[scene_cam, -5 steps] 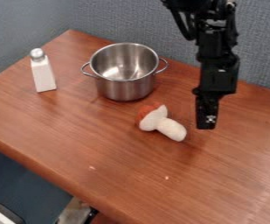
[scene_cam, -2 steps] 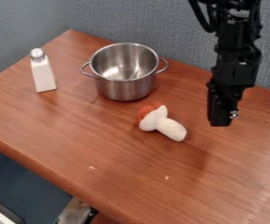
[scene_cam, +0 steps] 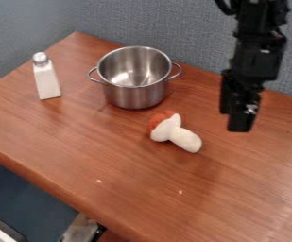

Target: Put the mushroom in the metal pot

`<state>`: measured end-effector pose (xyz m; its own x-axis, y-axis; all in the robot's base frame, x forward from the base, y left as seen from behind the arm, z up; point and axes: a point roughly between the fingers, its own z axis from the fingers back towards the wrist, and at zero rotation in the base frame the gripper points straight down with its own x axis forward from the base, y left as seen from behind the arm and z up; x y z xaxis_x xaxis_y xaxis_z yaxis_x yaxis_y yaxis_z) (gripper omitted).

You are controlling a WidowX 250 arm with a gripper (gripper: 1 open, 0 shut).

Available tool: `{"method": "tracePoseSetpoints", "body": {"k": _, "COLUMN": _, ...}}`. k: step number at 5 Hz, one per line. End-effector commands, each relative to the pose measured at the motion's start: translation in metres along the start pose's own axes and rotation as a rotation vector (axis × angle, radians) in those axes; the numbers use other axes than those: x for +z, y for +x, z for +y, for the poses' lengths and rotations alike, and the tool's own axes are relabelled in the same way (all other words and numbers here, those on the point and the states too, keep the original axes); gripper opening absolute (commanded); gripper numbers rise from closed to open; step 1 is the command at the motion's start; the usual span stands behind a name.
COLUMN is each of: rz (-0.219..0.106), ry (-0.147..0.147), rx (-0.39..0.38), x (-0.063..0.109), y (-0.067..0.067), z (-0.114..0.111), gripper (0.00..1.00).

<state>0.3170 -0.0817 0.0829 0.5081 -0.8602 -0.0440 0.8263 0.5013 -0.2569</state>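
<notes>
The mushroom [scene_cam: 175, 132] lies on its side on the wooden table, its reddish cap toward the pot and its cream stem pointing right. The metal pot [scene_cam: 135, 77] stands upright at the back of the table, shiny, with nothing visible inside. My gripper [scene_cam: 242, 123] hangs above the table to the right of the mushroom, pointing down and clear of it. Its dark fingers look spread apart with nothing between them.
A small white bottle [scene_cam: 44, 77] with a grey cap stands to the left of the pot. The table's [scene_cam: 97, 161] front edge runs diagonally at the lower left, with a drop to the floor beyond it.
The gripper has risen and shifted right, away from the mushroom, and its fingers look wider apart than before. The mushroom and the pot have not moved.
</notes>
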Motion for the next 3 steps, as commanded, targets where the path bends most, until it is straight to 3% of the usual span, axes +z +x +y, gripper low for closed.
{"method": "tracePoseSetpoints", "body": {"k": 1, "rz": -0.017, "ry": 0.019, "rx": -0.098, "x": 0.021, "y": -0.022, "z": 0.03, "gripper": 1.0}}
{"method": "tracePoseSetpoints", "body": {"k": 3, "rz": -0.036, "ry": -0.067, "rx": -0.143, "x": -0.005, "y": -0.02, "z": 0.075, "gripper": 1.0}}
